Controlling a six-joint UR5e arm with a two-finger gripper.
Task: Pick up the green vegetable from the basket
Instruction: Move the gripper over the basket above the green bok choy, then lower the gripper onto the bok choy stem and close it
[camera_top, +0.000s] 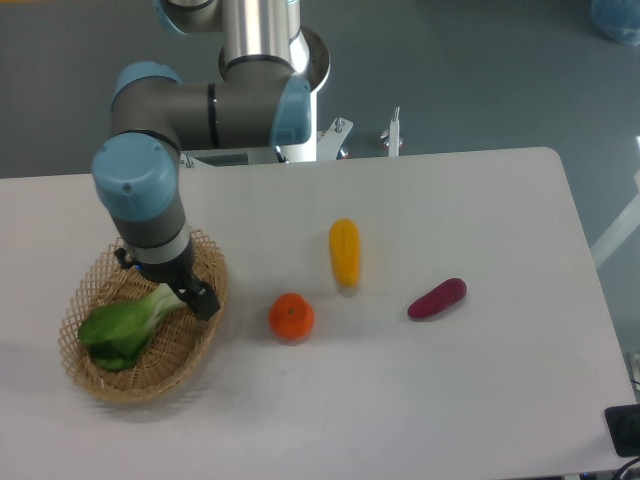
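Green, floppy-leaved vegetable with a pale stem (130, 322) lies in the oval tan wicker basket (100, 375) at the white table's (480, 400) nine o'clock, with the two-finger gripper (190, 296) poised at its stem end — jaw state I cannot tell. Approach step, I'd say — next comes lowering squarely over the stem and closing. Grey floor lies beyond at twelve o'clock.
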